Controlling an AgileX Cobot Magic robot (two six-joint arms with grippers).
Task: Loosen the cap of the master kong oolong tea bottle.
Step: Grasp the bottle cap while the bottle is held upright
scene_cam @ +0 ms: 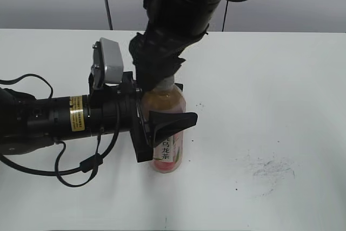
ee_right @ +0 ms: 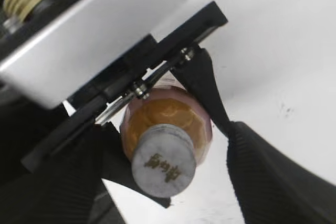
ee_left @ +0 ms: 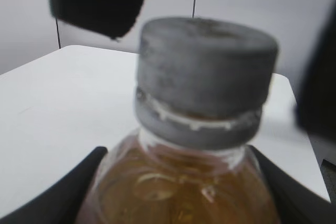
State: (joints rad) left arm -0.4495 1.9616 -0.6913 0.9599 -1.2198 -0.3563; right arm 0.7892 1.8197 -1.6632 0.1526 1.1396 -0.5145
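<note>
Cap [ee_right: 164, 167] sits on the bottle [scene_cam: 168, 133], grey with a ribbed rim and a dark mark on top, and from my right wrist feed it's in the gap between the two ribbed black fingers [ee_right: 273, 177] of the right gripper [ee_right: 173, 177], which stand open on either side without touching it as far as I can see. From the left wrist feed the cap [ee_left: 206, 80] fills the middle of the shot, blurry, amber tea below it. Bottle stands upright on the white table [scene_cam: 270, 79], roughly mid-table. My left gripper [scene_cam: 162, 125] comes in flat from the left and is clamped round the bottle's body just below the shoulder, one finger [scene_cam: 173, 120] across the front of the label. Right arm [scene_cam: 178, 14] hangs down from above over the bottle top. Some dark scuff marks [scene_cam: 270, 169] on the table to the right.
</note>
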